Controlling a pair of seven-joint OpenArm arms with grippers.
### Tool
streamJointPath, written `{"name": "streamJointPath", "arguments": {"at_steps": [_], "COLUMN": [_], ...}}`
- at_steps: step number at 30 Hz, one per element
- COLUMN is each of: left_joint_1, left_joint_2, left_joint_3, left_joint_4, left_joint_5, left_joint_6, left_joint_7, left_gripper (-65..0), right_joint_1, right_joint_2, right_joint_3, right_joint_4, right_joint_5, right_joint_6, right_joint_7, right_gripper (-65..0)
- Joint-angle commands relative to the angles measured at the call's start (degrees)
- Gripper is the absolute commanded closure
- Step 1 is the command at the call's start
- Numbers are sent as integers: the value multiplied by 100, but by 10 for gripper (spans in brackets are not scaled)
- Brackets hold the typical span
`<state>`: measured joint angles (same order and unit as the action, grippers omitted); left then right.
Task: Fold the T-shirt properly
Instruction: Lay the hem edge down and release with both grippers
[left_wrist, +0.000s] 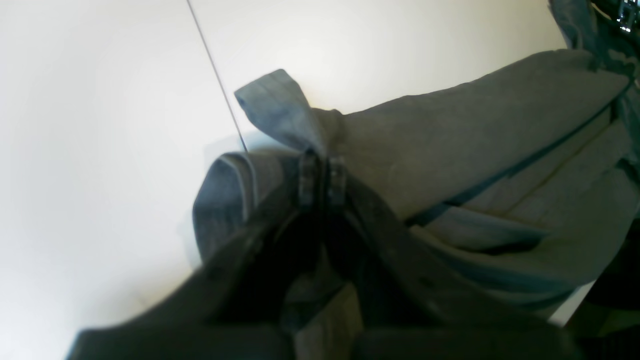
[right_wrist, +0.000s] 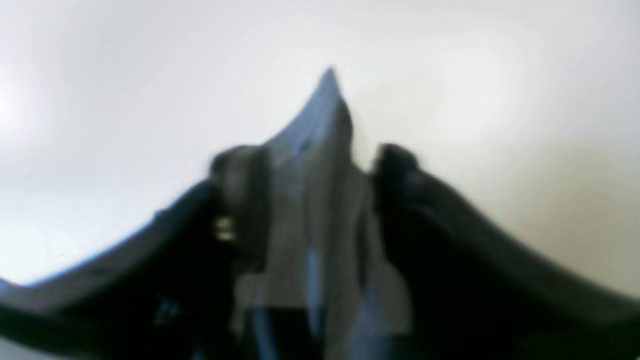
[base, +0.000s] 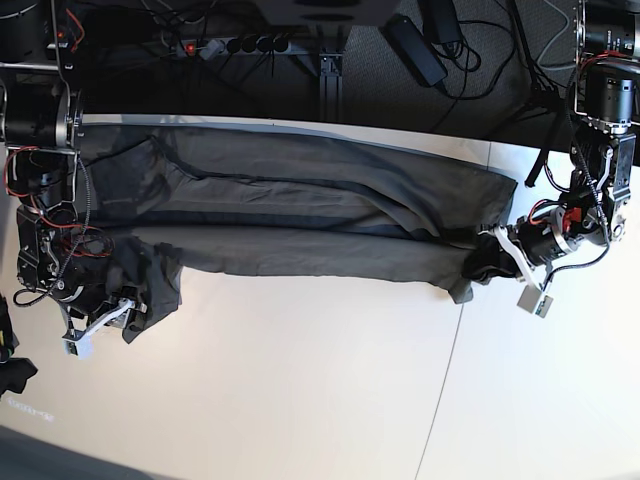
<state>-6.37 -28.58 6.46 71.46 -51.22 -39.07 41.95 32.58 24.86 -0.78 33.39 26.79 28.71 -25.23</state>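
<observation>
T-shirt (base: 300, 215) stretched across table (base: 300, 390), left gripper (left_wrist: 322, 175) pinching hem

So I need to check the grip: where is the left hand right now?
In the base view the left hand is at the right side, shut on the T-shirt at its right end, just beside the table seam.

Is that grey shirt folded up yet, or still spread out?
Partly folded: the T-shirt lies as a long, layered band across the table, not a compact stack.
</observation>
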Motion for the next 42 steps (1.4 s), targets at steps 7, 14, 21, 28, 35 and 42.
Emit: {"name": "streamJointPath", "arguments": {"at_steps": [7, 14, 21, 28, 35, 42], "left_joint_1": [-122, -76, 249, 549, 564, 577], "left_joint_2": [-96, -105, -258, -273, -289, -289], "left_joint_3": [-37, -37, -114, -133, -133, -133], "left_joint_4": [85, 369, 1161, 1484, 1484, 1482], "left_joint_5": [-83, -345, -501, -533, -428, -424], "left_joint_6": [-93, -93, -93, -93, -93, -93], "left_joint_7": [-146, 205, 352, 378, 605, 761], "left_gripper": [0, 0, 0, 0, 0, 0], "right_joint_1": [26, -188, -1832, -3270, -4144, -4924], "right_joint_2": [101, 492, 1296, 1506, 1515, 1508], "right_joint_3": [-11, -9, 391, 1858, 2645, 2728], "right_joint_4": [22, 844, 3499, 5523, 6037, 6046], "right_joint_5": [-129, 304, 1217, 1652, 2129, 2122], "right_joint_6": [540, 540, 542, 542, 542, 540], "right_joint_7": [-350, -758, -1307, -1779, -2216, -2214], "right_gripper": [0, 0, 0, 0, 0, 0]}}
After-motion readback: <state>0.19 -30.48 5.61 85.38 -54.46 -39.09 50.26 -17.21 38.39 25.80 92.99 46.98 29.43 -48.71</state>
